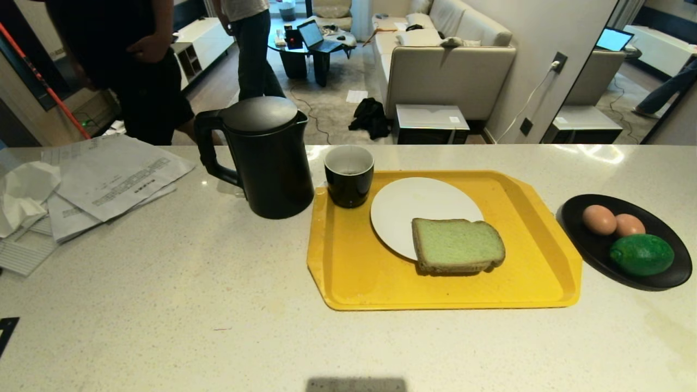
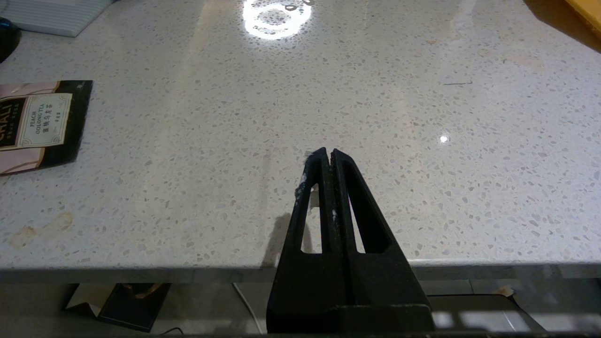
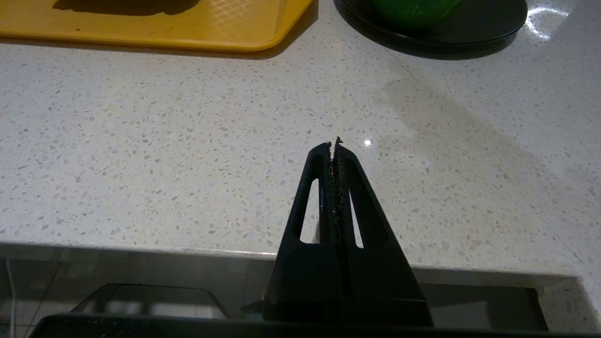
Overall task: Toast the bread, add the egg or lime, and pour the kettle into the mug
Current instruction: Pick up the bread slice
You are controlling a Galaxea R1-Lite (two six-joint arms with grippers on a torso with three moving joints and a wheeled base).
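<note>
The bread [image 1: 457, 245], pale green with a brown crust, lies half on a white plate [image 1: 414, 204] on a yellow tray [image 1: 354, 272]. The black mug [image 1: 349, 175] stands on the tray's far left corner, with the tall black kettle [image 1: 267, 155] just left of it on the counter. Two eggs [image 1: 599, 219] and the dark green lime [image 1: 641, 254] rest in a black dish [image 1: 593, 247] right of the tray. Neither arm shows in the head view. My left gripper [image 2: 327, 152] and right gripper [image 3: 332, 146] hang shut and empty over the counter's near edge.
Loose papers [image 1: 114, 174] and crumpled tissue [image 1: 22, 193] cover the counter's left end. A tea packet [image 2: 37, 123] lies near the left gripper. Two people stand behind the counter at the far left. A sofa and low table fill the room beyond.
</note>
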